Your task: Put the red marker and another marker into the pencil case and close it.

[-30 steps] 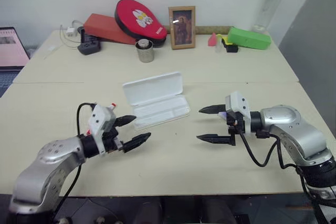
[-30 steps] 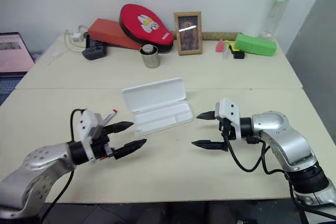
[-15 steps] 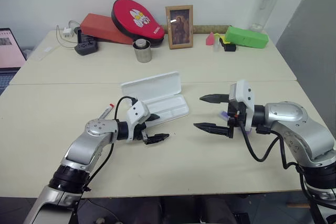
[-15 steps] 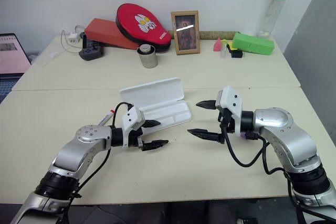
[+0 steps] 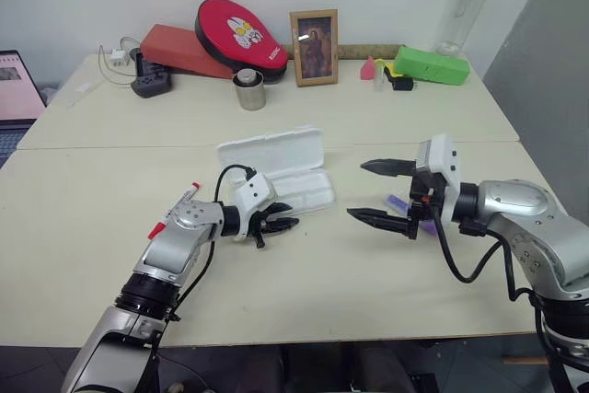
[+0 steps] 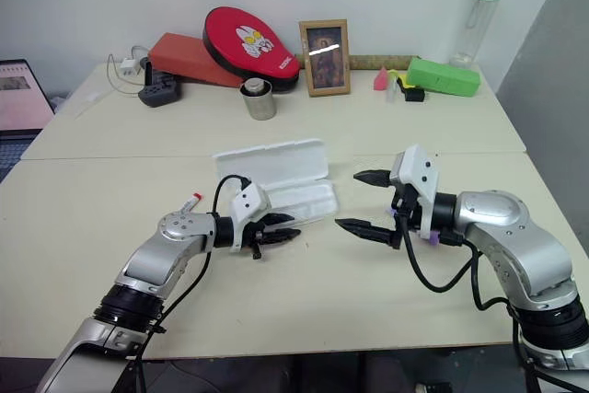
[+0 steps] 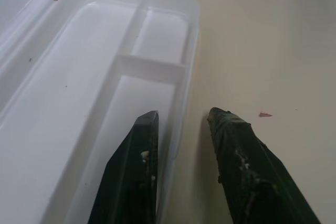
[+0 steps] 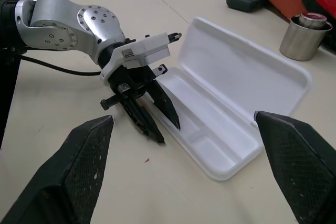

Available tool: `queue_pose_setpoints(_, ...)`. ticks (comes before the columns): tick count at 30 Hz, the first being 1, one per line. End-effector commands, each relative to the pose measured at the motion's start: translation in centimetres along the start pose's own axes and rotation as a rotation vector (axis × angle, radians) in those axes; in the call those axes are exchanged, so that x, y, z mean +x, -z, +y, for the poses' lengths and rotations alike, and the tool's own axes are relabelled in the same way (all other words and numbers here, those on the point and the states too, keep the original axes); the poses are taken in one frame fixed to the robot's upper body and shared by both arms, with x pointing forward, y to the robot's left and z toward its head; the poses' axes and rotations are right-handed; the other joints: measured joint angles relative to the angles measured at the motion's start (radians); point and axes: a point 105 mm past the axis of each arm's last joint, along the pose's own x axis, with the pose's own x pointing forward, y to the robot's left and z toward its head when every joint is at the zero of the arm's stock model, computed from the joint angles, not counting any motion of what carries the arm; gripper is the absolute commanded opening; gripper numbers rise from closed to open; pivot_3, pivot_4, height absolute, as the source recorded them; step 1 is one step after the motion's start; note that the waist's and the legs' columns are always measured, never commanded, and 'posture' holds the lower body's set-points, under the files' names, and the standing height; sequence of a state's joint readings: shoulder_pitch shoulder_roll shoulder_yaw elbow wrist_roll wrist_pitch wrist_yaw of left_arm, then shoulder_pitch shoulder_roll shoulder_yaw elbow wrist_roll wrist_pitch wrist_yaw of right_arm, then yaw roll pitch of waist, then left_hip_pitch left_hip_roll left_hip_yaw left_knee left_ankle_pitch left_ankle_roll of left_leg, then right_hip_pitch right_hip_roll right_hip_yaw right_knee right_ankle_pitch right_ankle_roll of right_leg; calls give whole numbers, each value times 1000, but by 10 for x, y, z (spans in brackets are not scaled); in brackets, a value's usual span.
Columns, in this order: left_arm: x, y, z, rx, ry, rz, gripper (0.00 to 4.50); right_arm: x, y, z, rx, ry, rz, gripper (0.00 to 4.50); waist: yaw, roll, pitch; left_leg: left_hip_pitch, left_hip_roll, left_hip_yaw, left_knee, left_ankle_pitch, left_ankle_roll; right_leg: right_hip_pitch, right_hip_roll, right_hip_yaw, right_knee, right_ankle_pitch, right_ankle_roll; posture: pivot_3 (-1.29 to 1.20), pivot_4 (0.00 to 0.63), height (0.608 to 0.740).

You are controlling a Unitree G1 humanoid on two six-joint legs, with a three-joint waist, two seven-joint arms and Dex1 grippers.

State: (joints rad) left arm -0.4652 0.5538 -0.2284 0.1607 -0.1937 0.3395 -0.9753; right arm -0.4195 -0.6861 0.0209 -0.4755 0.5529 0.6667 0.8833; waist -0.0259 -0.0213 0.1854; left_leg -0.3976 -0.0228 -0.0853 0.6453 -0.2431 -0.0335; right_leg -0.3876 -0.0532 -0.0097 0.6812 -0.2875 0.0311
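The pencil case [image 5: 272, 148] lies open mid-table, its lid raised behind the divided tray [image 7: 105, 66]. My left gripper [image 5: 287, 216] is at the tray's front edge. One finger is inside the tray, the other outside on the table, and they are closing around the front wall. The red marker [image 5: 189, 193] lies on the table behind my left forearm, partly hidden by it. The purple marker [image 5: 396, 201] lies to the right of the case, under my right gripper [image 5: 357, 190]. That gripper hangs open above the table and holds nothing.
Along the back of the table stand a metal cup [image 5: 249, 89], a red pad [image 5: 237, 34], a framed photo [image 5: 315, 34], a green box [image 5: 431, 66], a clear bottle [image 5: 460, 6] and a white plug with a cable. A laptop [image 5: 18, 85] sits at the far left.
My left gripper has moved forward and right to the case's front edge. Its fingers have drawn in from wide open around the tray wall. My right gripper has risen a little and is still open.
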Motion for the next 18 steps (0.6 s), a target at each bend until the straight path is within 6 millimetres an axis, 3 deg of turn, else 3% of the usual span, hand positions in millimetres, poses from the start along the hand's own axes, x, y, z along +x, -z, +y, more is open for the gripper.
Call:
queue_pose_setpoints(1,3,-3,-1,16,13,-9,786,-3,-13,3,-43,0,-33,4500,0,0,0,0,0,0,0,0,0,0,0,0,0,0,0,0,150,740)
queue_pose_setpoints(7,2,-5,0,48,25,-17,57,-7,-13,3,-39,9,-33,4500,0,0,0,0,0,0,0,0,0,0,0,0,0,0,0,0,150,740)
queue_pose_setpoints(11,-1,-7,-3,77,61,-20,10,-9,-13,2,-39,24,-27,4500,0,0,0,0,0,0,0,0,0,0,0,0,0,0,0,0,150,740)
queue_pose_setpoints(15,-15,-24,-37,106,255,-99,10,-19,-10,5,-30,42,-4,4500,-1,0,0,-1,0,0,0,0,0,0,0,0,-1,0,0,0,150,740)
queue_pose_setpoints(18,-19,-24,-49,136,306,-100,10,-23,-8,5,-22,49,7,4500,0,0,0,-1,0,0,0,0,0,0,0,1,-1,0,0,0,150,740)
